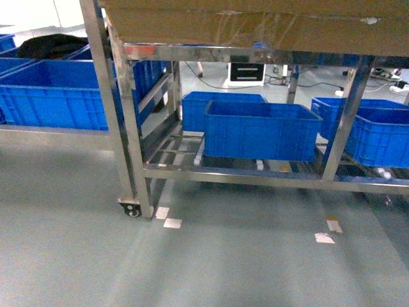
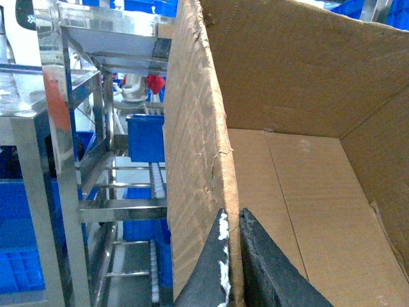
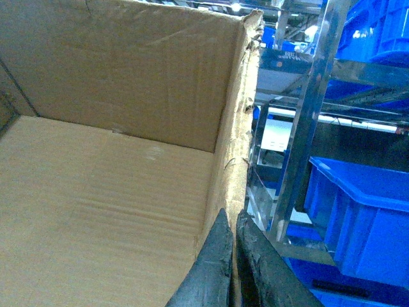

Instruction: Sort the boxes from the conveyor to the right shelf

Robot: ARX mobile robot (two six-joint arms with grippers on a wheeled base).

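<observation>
I had the cardboard box [image 1: 255, 25] pinched by both side walls, my left gripper [image 2: 231, 256] closed down on the torn left wall and my right gripper [image 3: 231, 262] closed down on the right wall, one finger inside and one outside each, because a carton that wide and floppy could only be carried from two sides. The box sat at the top of the head view, its taped bottom held up in front of the steel rack [image 1: 128, 128] above the blue crate [image 1: 262, 131]. I judged the placing not yet begun.
</observation>
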